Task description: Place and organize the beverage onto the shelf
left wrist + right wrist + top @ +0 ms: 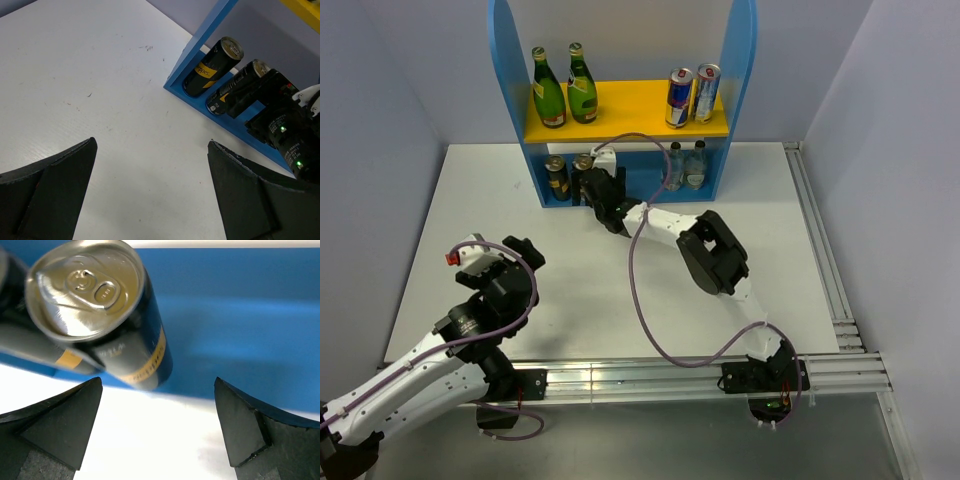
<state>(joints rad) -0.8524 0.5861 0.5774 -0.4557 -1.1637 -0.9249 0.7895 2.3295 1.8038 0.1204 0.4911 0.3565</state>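
Beverage can (583, 161) sits partly hidden, apparently behind right tool (588, 181).

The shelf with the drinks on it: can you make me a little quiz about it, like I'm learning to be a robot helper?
1. How many green bottles stand on the yellow upper board of the shelf? A) one B) two C) four
2. True or false: the right gripper is squeezing a black drink can.
3. Fill the gap: the two clear bottles stand on the ___ level.
Key: 1 B. 2 false: its jaws are wide open and the can stands free. 3 lower.
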